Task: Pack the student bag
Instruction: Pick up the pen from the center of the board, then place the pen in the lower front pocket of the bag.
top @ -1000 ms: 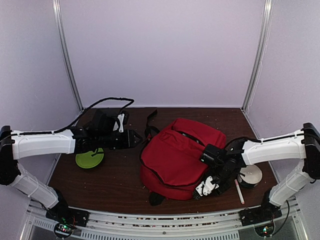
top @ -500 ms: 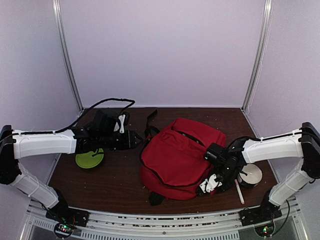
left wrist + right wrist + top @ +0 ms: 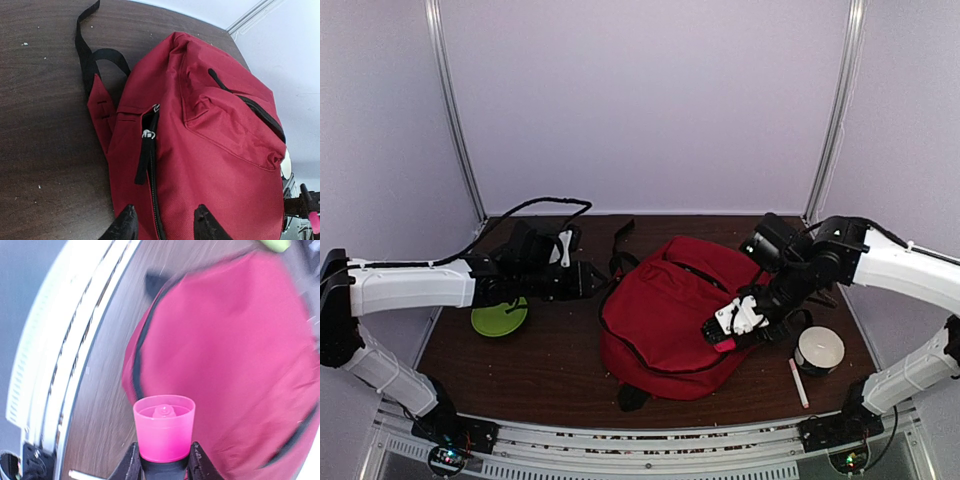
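The backpack (image 3: 670, 315) is of soft red cloth with black zippers and dark straps. It lies rounded and slack in the middle of the table (image 3: 540, 355), a little to the right. The table is dark brown wood with a fine grain and some pale crumbs, and plain lilac walls (image 3: 650, 100) close it on three sides. On the left lies a flat green disc (image 3: 500, 318). Near the right edge there are a round bowl, white inside and dark outside, and a thin white stick (image 3: 799, 382). The left arm reaches level from the left, and the left gripper (image 3: 590, 278) is just beside the backpack's left edge, its fingers partly apart and gripping nothing. The right arm bends over the backpack from the far right. The right gripper (image 3: 730, 328) is closed on a small object (image 3: 164, 432) with a glossy pink cup-shaped cap, above the backpack's right side.
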Tool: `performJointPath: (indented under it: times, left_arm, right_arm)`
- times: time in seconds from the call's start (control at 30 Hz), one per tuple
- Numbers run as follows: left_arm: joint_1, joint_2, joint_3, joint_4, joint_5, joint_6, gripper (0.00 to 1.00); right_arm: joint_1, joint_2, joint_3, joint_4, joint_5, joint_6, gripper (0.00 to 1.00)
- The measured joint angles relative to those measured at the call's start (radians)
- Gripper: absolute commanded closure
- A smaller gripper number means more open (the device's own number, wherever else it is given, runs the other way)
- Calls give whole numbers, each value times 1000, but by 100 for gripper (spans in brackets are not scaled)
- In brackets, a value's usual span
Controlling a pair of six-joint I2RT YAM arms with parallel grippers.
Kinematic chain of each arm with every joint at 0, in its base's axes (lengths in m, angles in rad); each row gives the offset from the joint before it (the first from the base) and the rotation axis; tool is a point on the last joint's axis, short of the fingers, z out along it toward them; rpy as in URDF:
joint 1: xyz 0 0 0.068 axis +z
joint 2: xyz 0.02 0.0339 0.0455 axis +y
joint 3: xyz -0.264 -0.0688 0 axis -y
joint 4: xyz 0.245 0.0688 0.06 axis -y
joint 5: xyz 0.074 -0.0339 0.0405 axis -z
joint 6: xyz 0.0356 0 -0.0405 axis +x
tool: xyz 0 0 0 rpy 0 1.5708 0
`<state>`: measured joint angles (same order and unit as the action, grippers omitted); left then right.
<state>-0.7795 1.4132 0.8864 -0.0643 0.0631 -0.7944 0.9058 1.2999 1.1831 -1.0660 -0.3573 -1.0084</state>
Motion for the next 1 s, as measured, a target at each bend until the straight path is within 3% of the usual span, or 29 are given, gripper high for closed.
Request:
performJointPath:
  times: [0.13, 0.33, 0.6, 1.0]
  left_arm:
    - [0, 3, 0, 6, 6, 0, 59]
    - [0, -1, -7, 16, 8, -10, 59]
    - [0, -25, -45, 19, 8, -25, 58]
    - [0, -25, -45, 20, 8, -25, 58]
  right_arm:
    - [-3, 44, 158, -5, -70, 49, 75]
    - [-37, 202, 264, 109, -115, 101, 76]
    - [-103, 356, 286, 266, -90, 113, 77]
    - [-134, 437, 306, 326, 82, 5, 78]
